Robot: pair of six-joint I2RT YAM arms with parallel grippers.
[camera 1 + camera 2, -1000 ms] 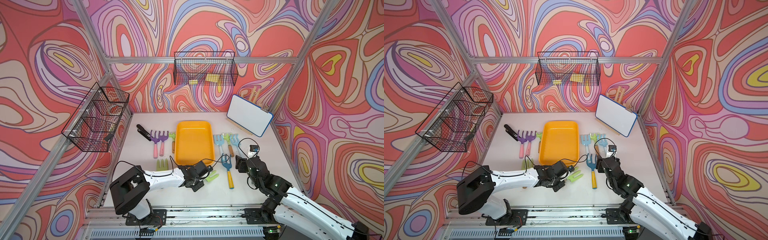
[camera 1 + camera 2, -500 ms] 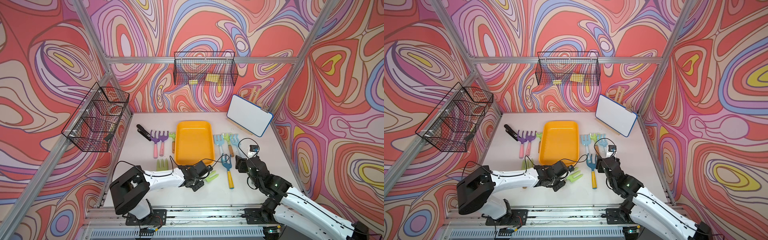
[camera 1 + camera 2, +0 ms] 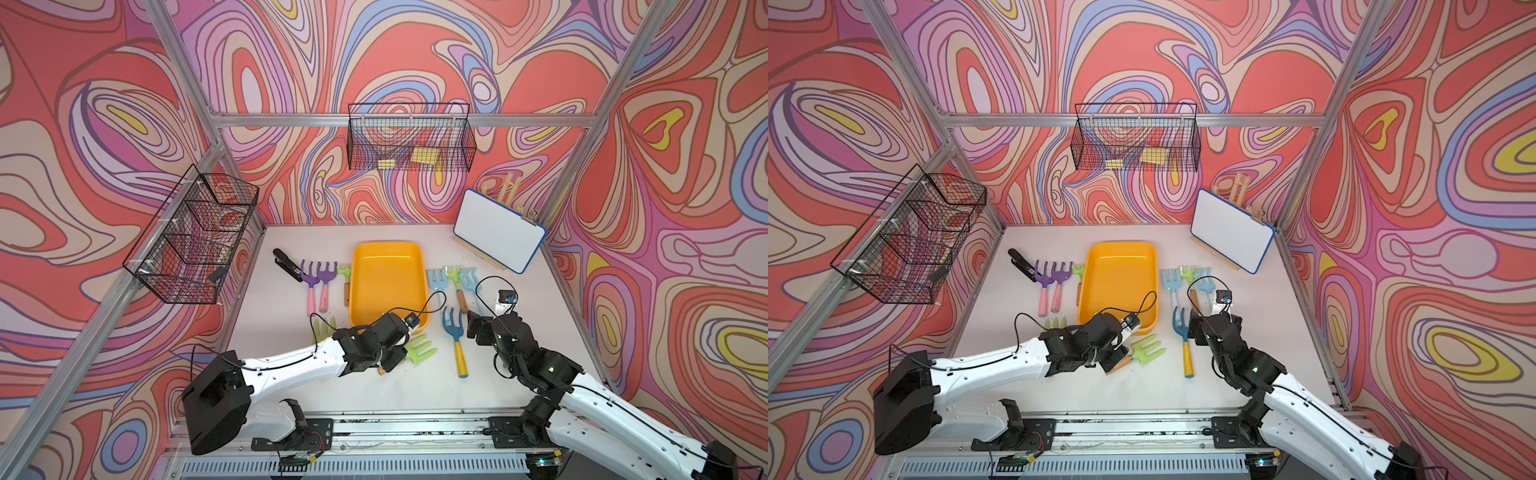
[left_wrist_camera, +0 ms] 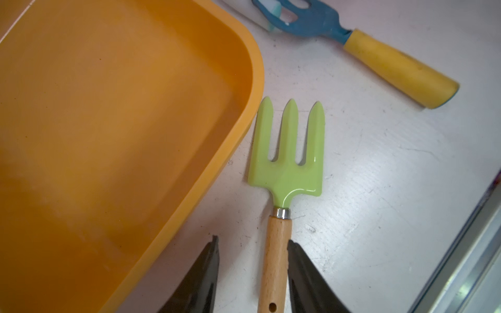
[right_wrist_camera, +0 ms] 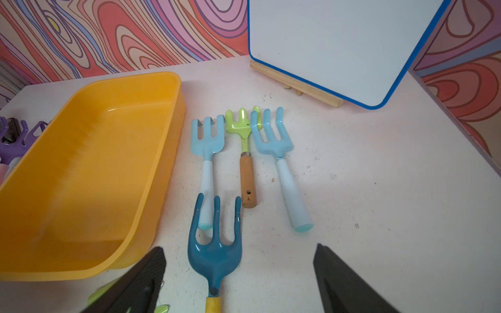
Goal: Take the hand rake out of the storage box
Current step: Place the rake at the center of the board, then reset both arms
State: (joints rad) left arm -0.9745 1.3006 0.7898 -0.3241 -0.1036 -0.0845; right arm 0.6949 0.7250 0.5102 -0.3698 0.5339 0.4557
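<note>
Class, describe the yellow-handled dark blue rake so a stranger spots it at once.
Find the shallow yellow-orange plastic tray mid-table. Just past its near right corner lies a dark blue three-pronged hand rake. It alone has a yellow handle; neighbouring rakes' are wooden or pale.

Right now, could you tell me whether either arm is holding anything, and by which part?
Nothing is held. The left gripper is open, its fingers raised above the green rake's wooden handle on the table; the right gripper is open too.
</note>
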